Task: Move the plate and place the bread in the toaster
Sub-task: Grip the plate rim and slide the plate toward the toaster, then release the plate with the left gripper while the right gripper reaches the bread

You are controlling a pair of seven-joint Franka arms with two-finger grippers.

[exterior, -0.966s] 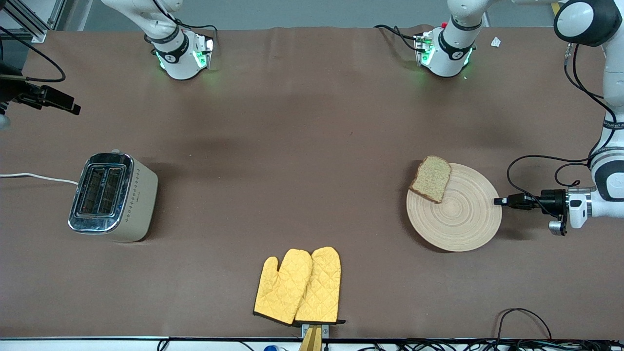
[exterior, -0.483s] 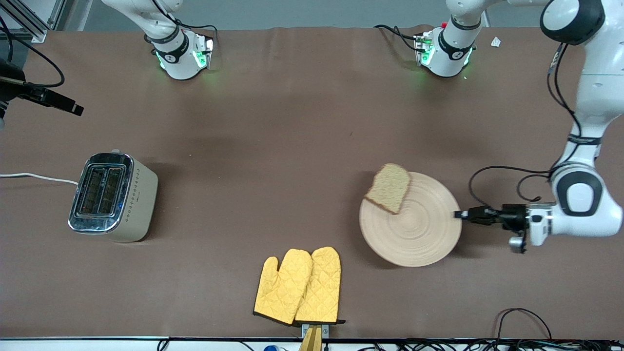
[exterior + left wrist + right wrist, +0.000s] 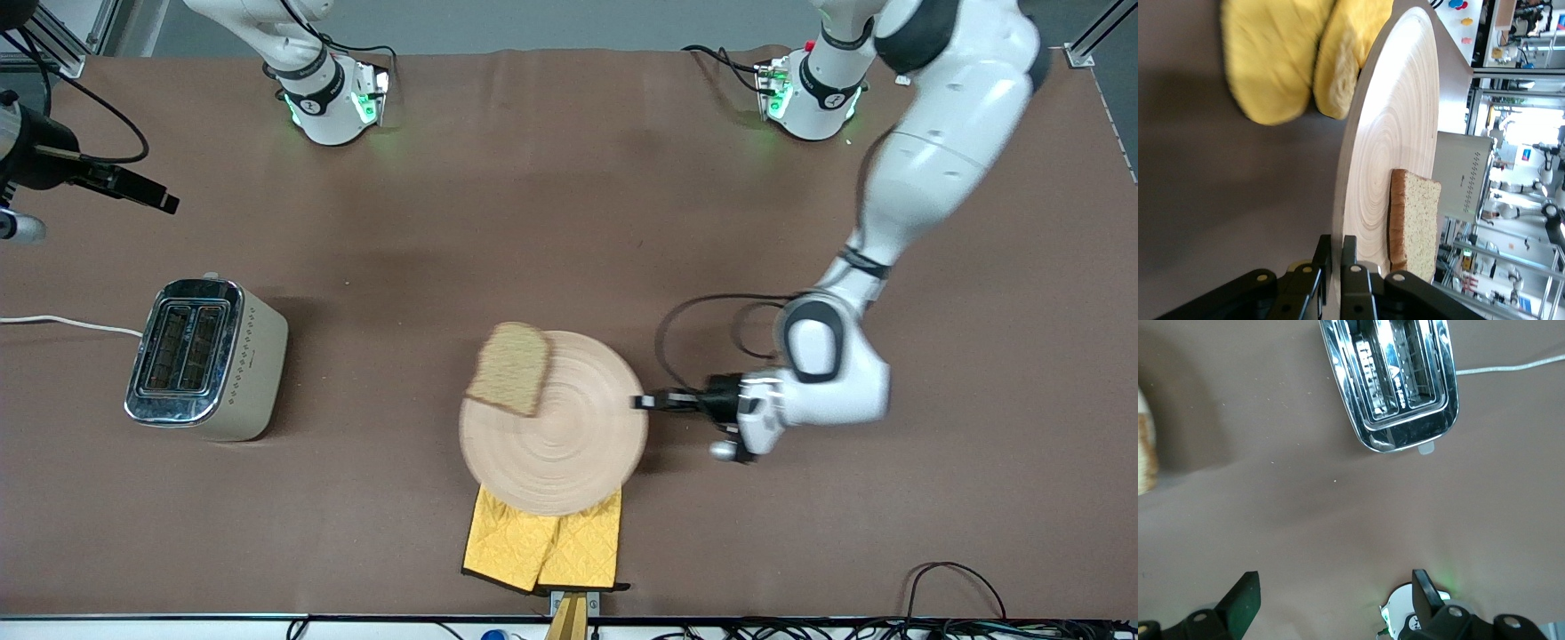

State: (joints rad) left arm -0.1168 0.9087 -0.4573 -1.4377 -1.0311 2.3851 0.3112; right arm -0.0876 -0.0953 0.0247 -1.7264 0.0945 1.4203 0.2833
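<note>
The light-wood plate is held above the table's middle, over the tips of the yellow oven mitts. The brown bread slice lies on the plate's edge toward the toaster. My left gripper is shut on the plate's rim at the left arm's end; the left wrist view shows its fingers clamping the rim of the plate, with the bread beside them. The cream toaster stands toward the right arm's end. My right gripper is open high over the table; the toaster shows below it.
The toaster's white cord runs off the table's edge. The oven mitts lie at the table edge nearest the front camera, partly under the plate. A black cable loops near that edge at the left arm's end.
My left gripper has carried the plate with the bread from the left arm's end to the table's middle, over the mitts. The right gripper has shifted slightly.
</note>
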